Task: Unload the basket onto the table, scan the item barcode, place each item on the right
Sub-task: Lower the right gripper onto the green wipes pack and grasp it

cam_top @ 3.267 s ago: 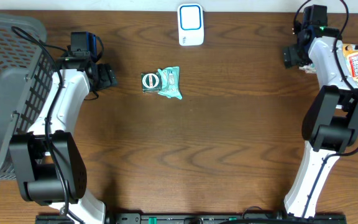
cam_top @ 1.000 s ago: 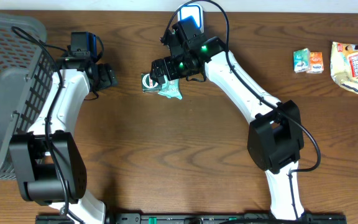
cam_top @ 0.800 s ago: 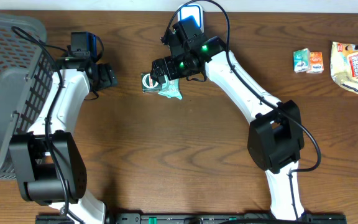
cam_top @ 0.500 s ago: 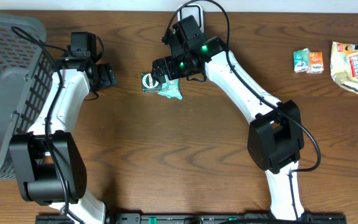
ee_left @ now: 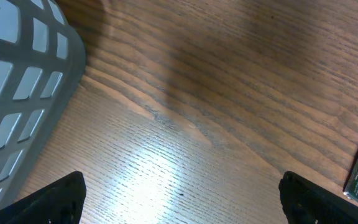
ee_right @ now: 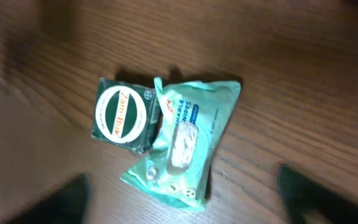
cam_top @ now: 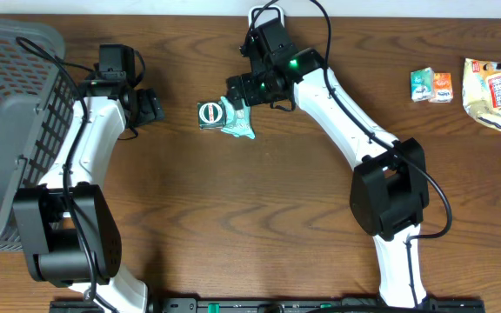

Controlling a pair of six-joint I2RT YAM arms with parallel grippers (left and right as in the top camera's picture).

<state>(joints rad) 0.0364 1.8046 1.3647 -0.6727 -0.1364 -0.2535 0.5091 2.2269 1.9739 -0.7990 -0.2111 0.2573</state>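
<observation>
While the right arm stretches far over the brown table (cam_top: 259, 217), its right gripper (cam_top: 238, 90) hangs just above two green things that lie side by side. One is a small dark green box (ee_right: 124, 115) with a white oval on top. The other is a light green pack of wipes (ee_right: 185, 140), and it is pressed right up against the box. Both lie flat on the wood, in the far half of the table. The right gripper's two fingers (ee_right: 73, 194) are wide apart and hold nothing. They look blurry. Just behind the arm sits the white scanner (cam_top: 257, 11), mostly hidden by it.

The left gripper (cam_top: 152, 106) is off to the left, apart from the box. Its fingers (ee_left: 58, 199) are spread wide over bare wood, and nothing is in them. A big grey basket (cam_top: 7, 130) stands at the left edge of the table. Far to the right lie two little packs (cam_top: 421, 84) and a snack bag (cam_top: 490, 94).
</observation>
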